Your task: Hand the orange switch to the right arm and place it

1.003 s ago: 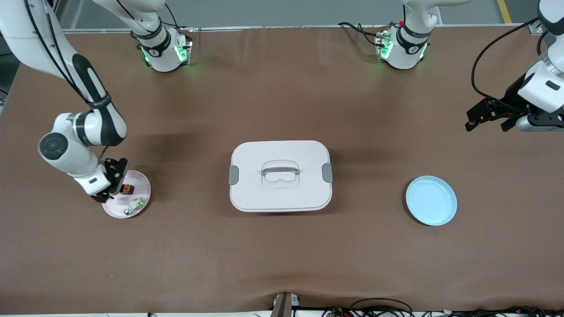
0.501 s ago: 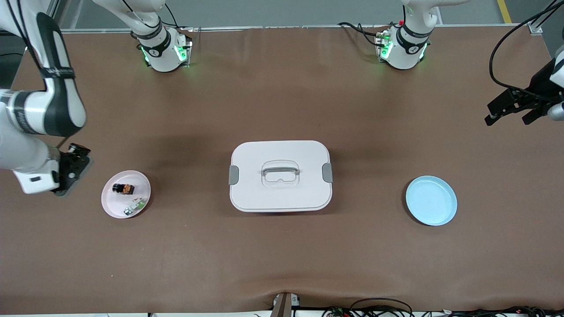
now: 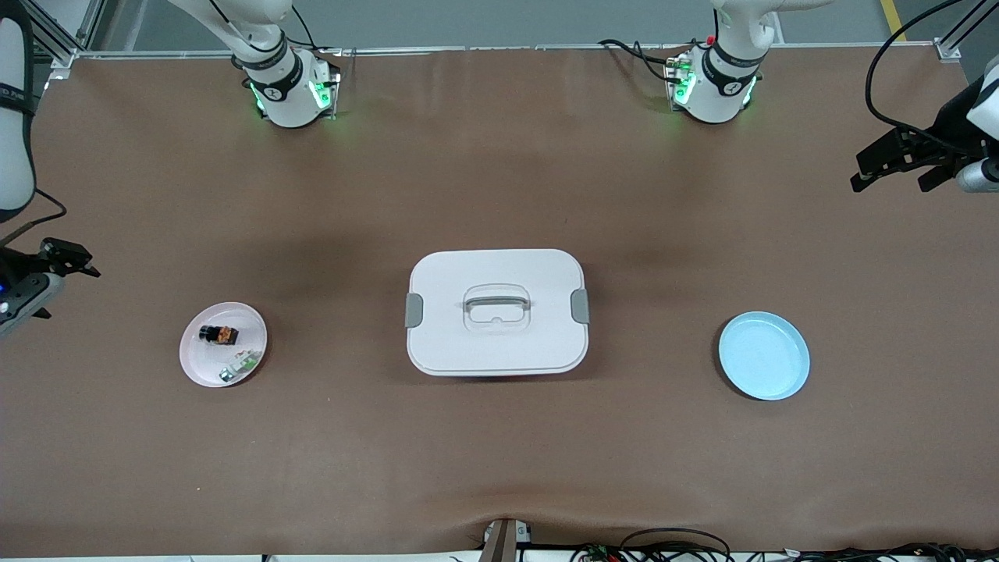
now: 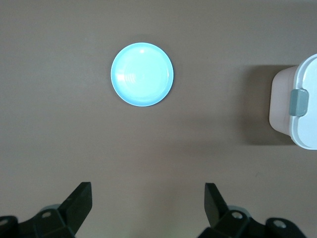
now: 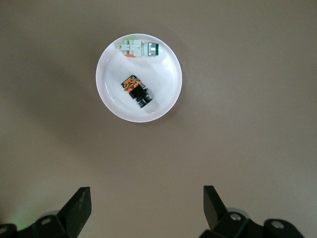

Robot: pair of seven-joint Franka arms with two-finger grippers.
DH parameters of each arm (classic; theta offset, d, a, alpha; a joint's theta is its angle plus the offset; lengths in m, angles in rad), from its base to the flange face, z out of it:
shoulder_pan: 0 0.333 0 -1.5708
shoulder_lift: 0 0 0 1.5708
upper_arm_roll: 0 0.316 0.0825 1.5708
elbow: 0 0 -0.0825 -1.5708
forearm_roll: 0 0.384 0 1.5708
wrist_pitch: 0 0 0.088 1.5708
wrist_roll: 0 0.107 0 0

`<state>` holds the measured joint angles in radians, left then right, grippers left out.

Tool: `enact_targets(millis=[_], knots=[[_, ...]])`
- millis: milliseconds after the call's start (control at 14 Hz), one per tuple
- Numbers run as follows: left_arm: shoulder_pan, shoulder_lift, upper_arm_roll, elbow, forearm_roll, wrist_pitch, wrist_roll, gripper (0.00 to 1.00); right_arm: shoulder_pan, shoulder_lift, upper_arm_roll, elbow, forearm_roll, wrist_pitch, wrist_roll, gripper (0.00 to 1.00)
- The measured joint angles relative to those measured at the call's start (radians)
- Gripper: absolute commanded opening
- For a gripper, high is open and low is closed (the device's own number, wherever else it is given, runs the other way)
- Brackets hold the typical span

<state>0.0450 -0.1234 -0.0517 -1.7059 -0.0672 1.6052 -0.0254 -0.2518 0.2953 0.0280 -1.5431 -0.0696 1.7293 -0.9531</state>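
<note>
The orange switch (image 3: 219, 334), a small black part with orange marks, lies on its side in the pink plate (image 3: 199, 361) toward the right arm's end of the table. In the right wrist view the switch (image 5: 136, 91) rests mid-plate and the plate (image 5: 166, 74) looks white. My right gripper (image 3: 69, 267) is open and empty, up over the table's edge at that end, apart from the plate; its open jaws show in the right wrist view (image 5: 146, 204). My left gripper (image 3: 890, 173) is open and empty, high over the left arm's end of the table, and also shows in the left wrist view (image 4: 147, 201).
One small white-and-green part shares the pink plate, also seen in the right wrist view (image 5: 137, 48). A white lidded box (image 3: 496, 312) with a handle stands mid-table. An empty light blue plate (image 3: 763, 355) lies toward the left arm's end, also in the left wrist view (image 4: 142, 74).
My right gripper was at the pink plate with the switch at its fingertips; it has risen and drawn back past the table's end. The left gripper has also pulled away upward.
</note>
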Motion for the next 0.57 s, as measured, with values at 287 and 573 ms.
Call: enact_targets(millis=[287, 573], knots=[[0.0, 0.015, 0.0, 0.013, 0.0, 0.0, 0.0, 1.0, 0.002, -0.018, 0.007, 0.085, 0.034, -0.065, 0.222, 1.0], [0.0, 0.019, 0.0, 0.028, 0.0, -0.002, 0.0, 1.0, 0.019, -0.074, 0.022, 0.105, 0.04, -0.146, 0.574, 1.0]])
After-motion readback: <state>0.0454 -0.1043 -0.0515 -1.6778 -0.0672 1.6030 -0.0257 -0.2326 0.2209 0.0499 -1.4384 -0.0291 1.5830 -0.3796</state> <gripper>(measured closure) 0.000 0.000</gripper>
